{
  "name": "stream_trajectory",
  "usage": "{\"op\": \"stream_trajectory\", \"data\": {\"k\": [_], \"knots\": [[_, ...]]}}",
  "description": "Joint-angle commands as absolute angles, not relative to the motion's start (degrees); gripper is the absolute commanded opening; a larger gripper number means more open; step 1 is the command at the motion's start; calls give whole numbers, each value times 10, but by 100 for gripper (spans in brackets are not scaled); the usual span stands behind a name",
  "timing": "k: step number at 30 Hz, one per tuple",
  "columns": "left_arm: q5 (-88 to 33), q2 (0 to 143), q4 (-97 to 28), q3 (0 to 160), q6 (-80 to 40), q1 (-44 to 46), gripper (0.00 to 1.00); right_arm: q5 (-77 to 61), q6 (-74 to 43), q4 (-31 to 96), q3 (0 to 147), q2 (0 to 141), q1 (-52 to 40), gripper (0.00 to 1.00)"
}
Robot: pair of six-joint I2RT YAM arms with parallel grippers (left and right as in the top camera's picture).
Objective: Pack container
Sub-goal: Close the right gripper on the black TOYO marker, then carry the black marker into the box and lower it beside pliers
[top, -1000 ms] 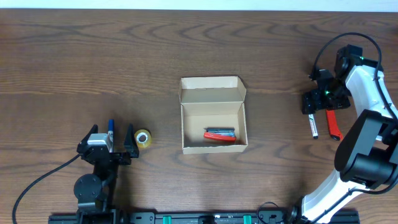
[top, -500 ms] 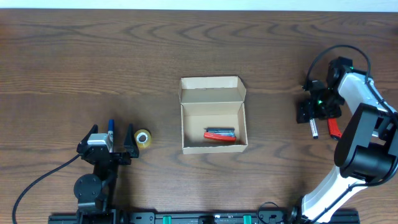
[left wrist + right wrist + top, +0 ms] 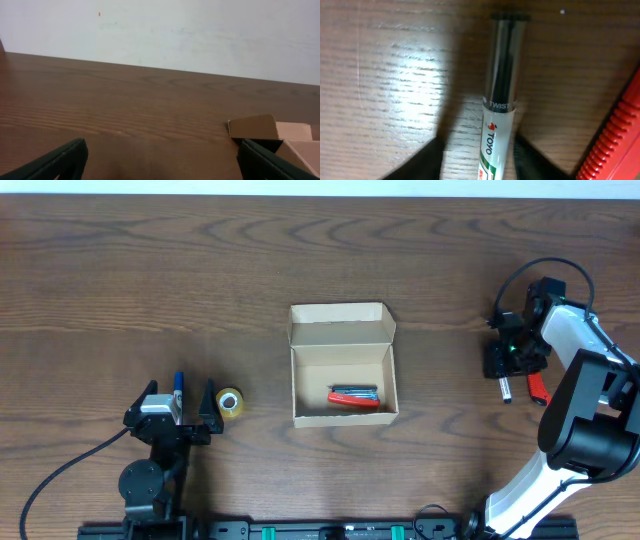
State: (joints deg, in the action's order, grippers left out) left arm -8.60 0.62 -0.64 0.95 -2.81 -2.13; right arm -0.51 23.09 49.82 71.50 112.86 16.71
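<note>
Since the previous frame my right fingers [image 3: 420, 162] have dropped toward 6 o'clock over the marker [image 3: 502, 75]. They stand parted either side of its barrel, not yet clamped. The container [image 3: 343, 327] sits mid-tabletop [image 3: 150, 270], long axis 9-to-3, flap open toward 12, with a red-and-black tool [image 3: 354, 397] inside. The left fingers [image 3: 60, 160] are spread wide and empty at 8 o'clock. My judgement: centre on the barrel, close squarely, and carry the marker parallel to that axis.
</note>
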Motion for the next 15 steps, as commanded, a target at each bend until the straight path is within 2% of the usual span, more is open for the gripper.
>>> {"op": "stream_trajectory", "data": {"k": [1,3,4,5,11,15], "knots": [[-106,3,-32,3,-30,-19,96,-37,227,499,695,1145,168,31],[-106,3,-32,3,-30,-19,95,-37,227,498,695,1145,168,20],[-106,3,-32,3,-30,-19,95,-37,227,497,695,1145,168,8],[-105,3,-32,3,-30,-19,95,-37,227,497,695,1145,168,1],[-106,3,-32,3,-30,-19,95,-43,200,490,696,1145,168,1],[-105,3,-32,3,-30,-19,96,-98,197,489,713,1140,161,1]]}}
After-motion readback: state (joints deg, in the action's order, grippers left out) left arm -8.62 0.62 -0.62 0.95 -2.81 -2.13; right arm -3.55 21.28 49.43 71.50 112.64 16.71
